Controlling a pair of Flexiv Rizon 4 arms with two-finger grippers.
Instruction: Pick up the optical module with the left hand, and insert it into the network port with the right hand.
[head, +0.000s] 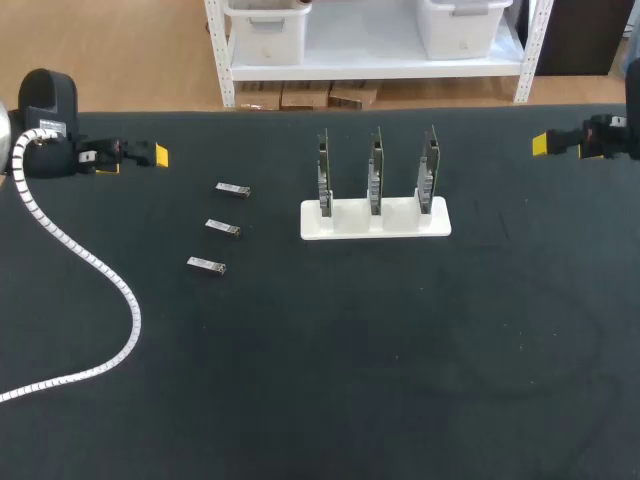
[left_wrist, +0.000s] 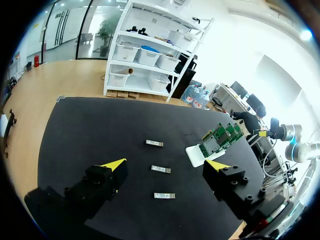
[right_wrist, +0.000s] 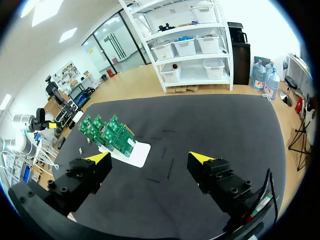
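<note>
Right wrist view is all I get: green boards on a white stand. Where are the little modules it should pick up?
Observer: Three optical modules lie in a line on the black table, on the left-arm side of the stand.
Operator: Is anything holding one?
Observer: No. The left gripper is open, off by the table's edge, apart from them.
Operator: How many boards?
Observer: Three, upright in the stand.

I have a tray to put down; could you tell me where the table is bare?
Bare: the table in front of the white stand and to its right. Crowded: left of the stand, with three modules and a cable.
</note>
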